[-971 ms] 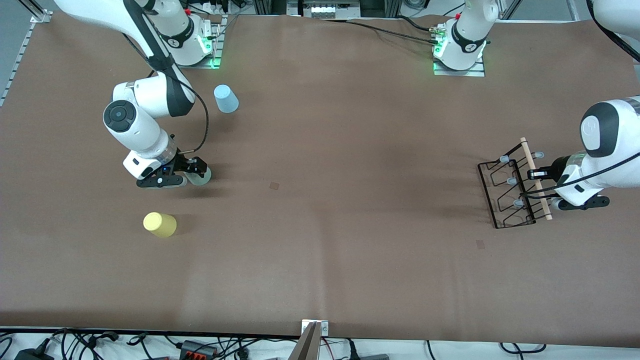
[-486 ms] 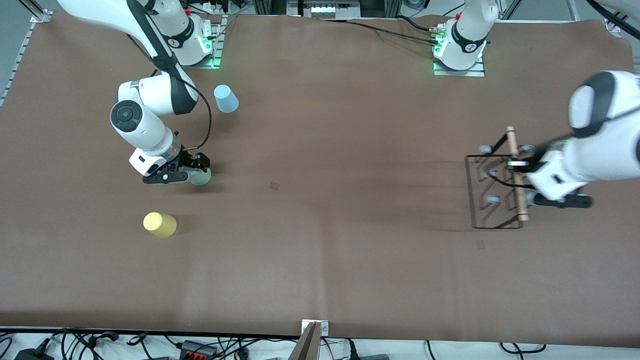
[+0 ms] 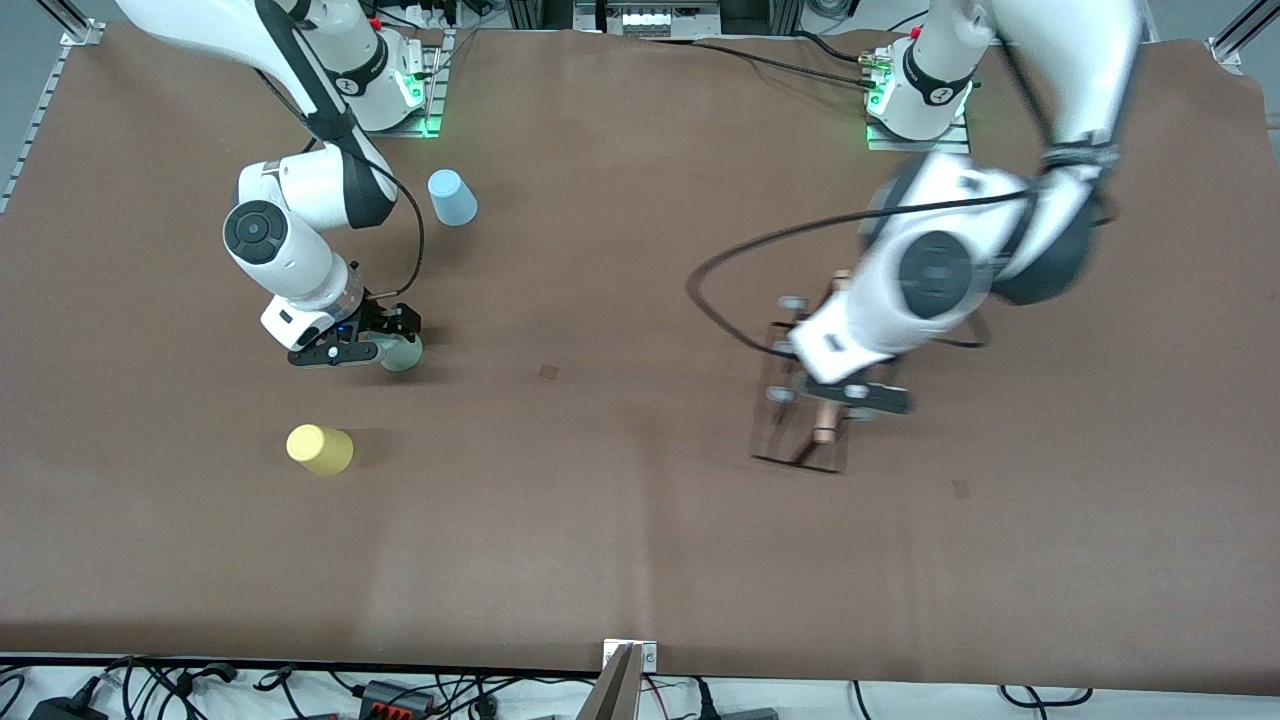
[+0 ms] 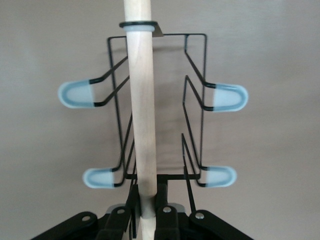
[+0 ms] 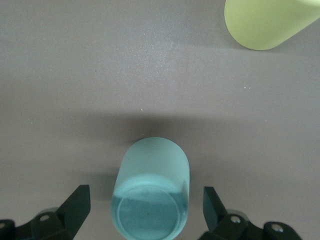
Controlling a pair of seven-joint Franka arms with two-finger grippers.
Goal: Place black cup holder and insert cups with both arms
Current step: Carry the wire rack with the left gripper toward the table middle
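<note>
from the front the left gripper [image 3: 838,392] carries the black cup holder [image 3: 800,400] over open mid-table, the left wrist view shows fingers [image 4: 162,200] clenched on its wooden rod [image 4: 141,115], and the right wrist view shows the right gripper [image 5: 146,207] spread wide, straddling the pale green cup [image 5: 151,192] near the yellow cup [image 5: 267,22].

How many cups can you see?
3. The light blue cup stands nearest the right arm's base, the pale green cup sits between the right gripper's open fingers, the yellow cup nearest the camera.

You have bare table [image 3: 620,480] between the arms. The yellow cup [image 3: 320,449] and blue cup [image 3: 452,197] flank your right gripper [image 3: 385,345].
</note>
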